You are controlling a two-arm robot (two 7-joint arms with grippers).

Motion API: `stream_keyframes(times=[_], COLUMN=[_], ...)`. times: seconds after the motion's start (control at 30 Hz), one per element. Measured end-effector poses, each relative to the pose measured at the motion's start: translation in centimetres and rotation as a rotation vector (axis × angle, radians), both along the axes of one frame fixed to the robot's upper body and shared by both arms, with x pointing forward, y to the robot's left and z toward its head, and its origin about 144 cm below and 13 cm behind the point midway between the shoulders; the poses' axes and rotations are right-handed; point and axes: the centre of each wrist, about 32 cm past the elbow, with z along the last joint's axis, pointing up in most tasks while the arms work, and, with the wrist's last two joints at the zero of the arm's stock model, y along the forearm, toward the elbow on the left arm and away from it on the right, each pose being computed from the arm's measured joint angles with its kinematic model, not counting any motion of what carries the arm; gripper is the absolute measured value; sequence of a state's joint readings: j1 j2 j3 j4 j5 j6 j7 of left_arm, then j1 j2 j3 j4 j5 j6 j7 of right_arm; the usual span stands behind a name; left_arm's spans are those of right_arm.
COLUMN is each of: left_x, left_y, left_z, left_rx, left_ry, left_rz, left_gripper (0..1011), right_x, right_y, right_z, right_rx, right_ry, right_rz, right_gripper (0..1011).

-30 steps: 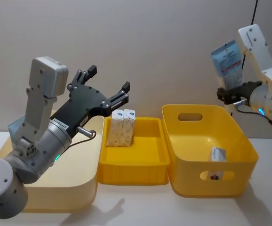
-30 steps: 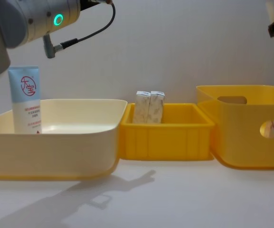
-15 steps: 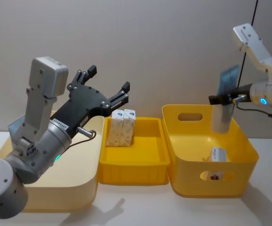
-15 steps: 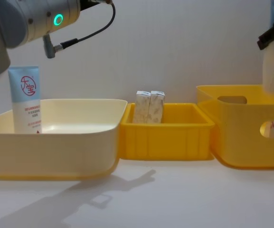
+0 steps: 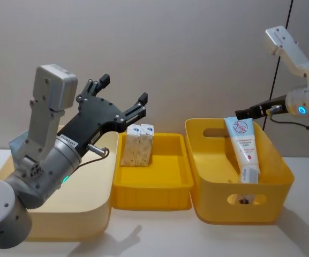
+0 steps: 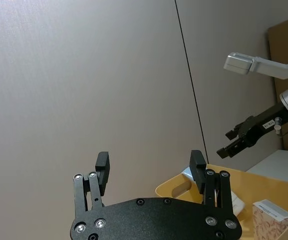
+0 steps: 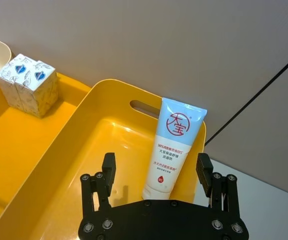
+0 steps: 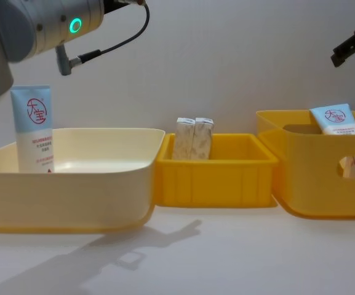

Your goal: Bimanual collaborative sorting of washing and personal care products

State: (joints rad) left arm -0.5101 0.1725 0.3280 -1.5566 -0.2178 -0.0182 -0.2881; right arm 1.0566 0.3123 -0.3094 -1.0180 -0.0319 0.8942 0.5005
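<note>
Containers, left to right. The wide cream plastic bin (image 8: 72, 178) held one tall flat squeeze tube (image 8: 33, 129) with a light blue top and white body, standing upright at its far left corner. The shallow yellow plastic tray (image 5: 154, 182), touching the cream bin, held two small cream cartons (image 5: 137, 144) upright and side by side against its rear left wall. The deep yellow plastic bin with handle slots (image 5: 218, 203), on the right, held a second squeeze tube (image 5: 243, 147) leaning cap-down against the rear wall, with a small white carton (image 5: 249, 175) at its foot.

The left gripper (image 5: 119, 96) was raised above the cream bin's rear right edge, fingers spread, nothing between them. The right gripper (image 5: 242, 113) stood above the deep bin's rear wall, just beside the tube's top; in the right wrist view its fingers (image 7: 109, 167) were spread wide and empty.

Change from half a second earlier: the second tube was then held in the right gripper over the deep bin; it had since been released and rested inside. The left arm, cream bin and tray contents were unchanged.

Markings: both tubes bore a red round logo enclosing Chinese characters, with small red print lines below, too small to read. The cartons' tops showed blue shield marks (image 7: 20, 69).
</note>
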Motion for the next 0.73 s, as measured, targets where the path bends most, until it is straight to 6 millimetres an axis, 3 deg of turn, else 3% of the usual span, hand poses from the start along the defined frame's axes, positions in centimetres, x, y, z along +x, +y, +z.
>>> stream_keyframes(times=[0.73], left_x=[0.0], left_y=[0.0], left_z=[0.0], left_rx=[0.0], left_ry=[0.0], left_rz=[0.0], left_gripper=[1000], right_x=[0.35], right_y=[-0.36], right_z=[0.32], right_rx=[0.009], right_ry=[0.021], right_rz=[0.007], right_gripper=[1001])
